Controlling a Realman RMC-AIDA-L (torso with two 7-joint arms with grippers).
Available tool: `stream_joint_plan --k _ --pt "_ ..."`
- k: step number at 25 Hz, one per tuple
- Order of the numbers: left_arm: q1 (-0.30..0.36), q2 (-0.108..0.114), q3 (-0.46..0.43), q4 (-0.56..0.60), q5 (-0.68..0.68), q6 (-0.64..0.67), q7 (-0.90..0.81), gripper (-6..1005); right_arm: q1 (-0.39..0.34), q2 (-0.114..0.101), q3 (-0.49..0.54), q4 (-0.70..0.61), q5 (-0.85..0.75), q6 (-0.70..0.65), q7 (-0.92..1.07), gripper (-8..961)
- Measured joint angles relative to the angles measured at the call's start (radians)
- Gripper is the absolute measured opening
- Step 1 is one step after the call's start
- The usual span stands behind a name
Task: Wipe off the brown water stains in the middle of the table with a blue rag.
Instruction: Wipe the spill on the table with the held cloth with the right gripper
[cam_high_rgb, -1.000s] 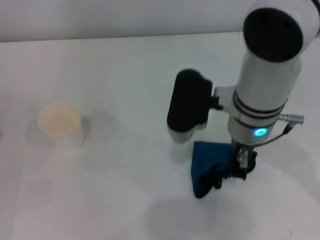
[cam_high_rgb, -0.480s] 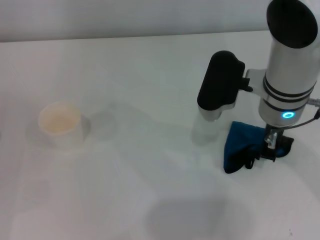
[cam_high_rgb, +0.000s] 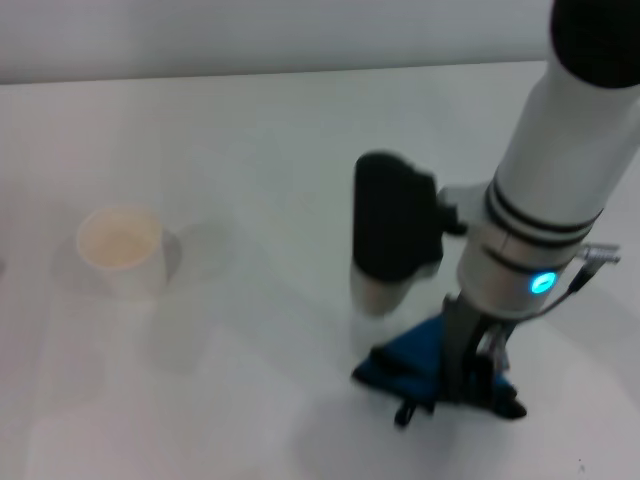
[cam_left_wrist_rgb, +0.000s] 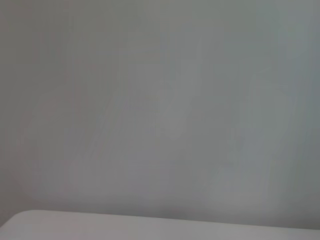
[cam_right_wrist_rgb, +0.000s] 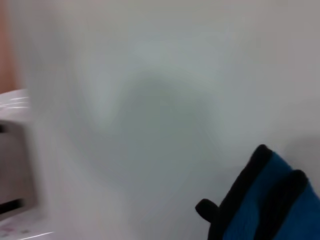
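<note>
Obstacles on the table (cam_high_rgb: 250, 150): a white paper cup (cam_high_rgb: 122, 247) stands alone at nine o'clock, with open surface all round it; the right arm (cam_high_rgb: 545, 200) comes in from two o'clock and blocks the four o'clock quarter, its gripper (cam_high_rgb: 470, 375) planted on the blue rag (cam_high_rgb: 410, 360) bunched against the tabletop; the far edge at twelve o'clock and the near left at seven o'clock lie open for passage.

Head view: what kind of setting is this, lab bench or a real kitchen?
Likely a lab or test bench, not a kitchen: a plain white table with only a white paper cup and the blue rag, which the right gripper holds against the tabletop. No sink, appliances or clutter.
</note>
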Motion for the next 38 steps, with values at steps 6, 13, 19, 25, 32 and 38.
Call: stream_joint_plan --k 6,13,19,25,32,38 --pt "-0.001 -0.001 -0.003 -0.001 0.000 0.000 0.000 879 0.016 0.001 -0.109 0.003 0.089 0.019 -0.046 127" --pt "-0.001 -0.002 -0.003 -0.001 0.000 0.001 0.000 880 0.012 -0.003 -0.064 -0.007 0.002 0.031 -0.019 127" --pt "-0.004 -0.002 0.000 0.001 0.000 0.010 0.000 879 0.003 -0.004 0.084 0.000 -0.114 -0.027 -0.007 127" --pt "-0.007 -0.002 0.000 0.001 0.000 0.010 0.000 879 0.004 -0.005 0.130 0.056 -0.215 -0.107 0.000 126" --pt "-0.014 0.001 -0.002 0.000 0.000 0.011 0.000 878 0.010 -0.006 0.203 0.149 -0.308 -0.222 0.043 126" --pt "-0.015 0.002 -0.005 0.000 0.000 0.013 0.000 877 0.005 -0.008 0.266 0.224 -0.404 -0.326 0.097 125"
